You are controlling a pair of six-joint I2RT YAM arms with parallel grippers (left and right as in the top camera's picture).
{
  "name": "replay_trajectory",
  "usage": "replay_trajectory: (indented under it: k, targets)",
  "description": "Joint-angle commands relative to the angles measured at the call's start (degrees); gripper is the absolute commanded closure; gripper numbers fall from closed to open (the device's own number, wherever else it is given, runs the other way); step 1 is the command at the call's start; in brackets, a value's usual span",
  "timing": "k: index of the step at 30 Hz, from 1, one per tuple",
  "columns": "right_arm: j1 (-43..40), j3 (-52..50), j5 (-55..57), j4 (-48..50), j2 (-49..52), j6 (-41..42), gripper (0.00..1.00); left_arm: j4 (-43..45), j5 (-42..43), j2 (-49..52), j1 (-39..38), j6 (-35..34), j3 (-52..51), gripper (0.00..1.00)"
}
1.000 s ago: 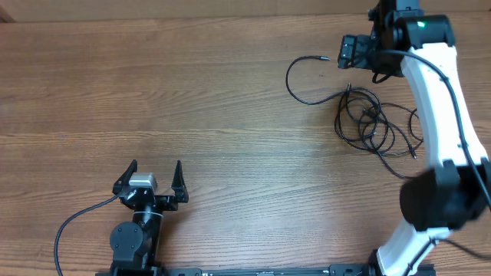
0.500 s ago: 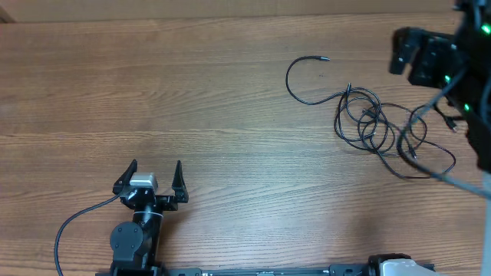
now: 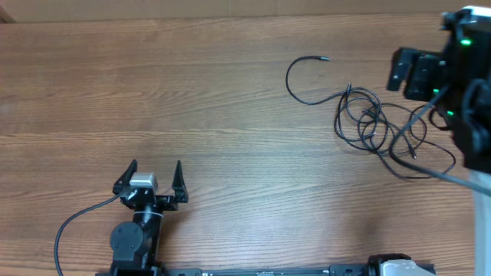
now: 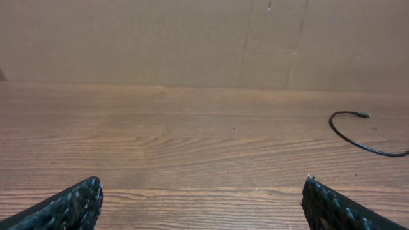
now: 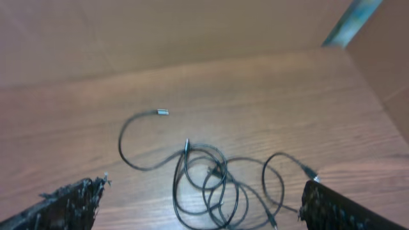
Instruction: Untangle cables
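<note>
Thin black cables (image 3: 372, 123) looped on woodgrain table (image 3: 215, 100).

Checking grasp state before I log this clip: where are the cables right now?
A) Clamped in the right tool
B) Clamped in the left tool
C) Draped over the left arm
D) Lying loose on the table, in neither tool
D: the cables lie in loose loops on the table; the left tool is open far away, and the right tool is open above them, empty.
</note>
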Motion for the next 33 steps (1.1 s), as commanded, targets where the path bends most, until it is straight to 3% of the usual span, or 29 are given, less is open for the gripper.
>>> replay_trajectory:
  k: [1,9,22,26,33]
  targets:
    - [-0.26,-8.24,-2.25,5.81,-0.70,-1.09,0.00,-0.07,-0.13,-0.61,0.59,0.85,-0.22,0.00]
    - [-0.24,-32.81,-11.91,28.70,-5.70,-1.05,0.00,-0.07,-0.13,-0.61,0.57,0.87,-0.22,0.01]
    - [-0.26,-73.29,-15.15,59.49,-13.42,2.25,0.00,-0.07,-0.13,-0.61,0.59,0.87,-0.22,0.00]
    - [-0.26,-82.66,-15.17,69.51,-15.82,4.76,0.00,-0.07,-0.13,-0.61,0.59,0.87,-0.22,0.00]
    - [-0.26,-90.62,-15.82,75.56,-20.31,4.74,0.00,-0.07,-0.13,-0.61,0.57,0.85,-0.22,0.00]
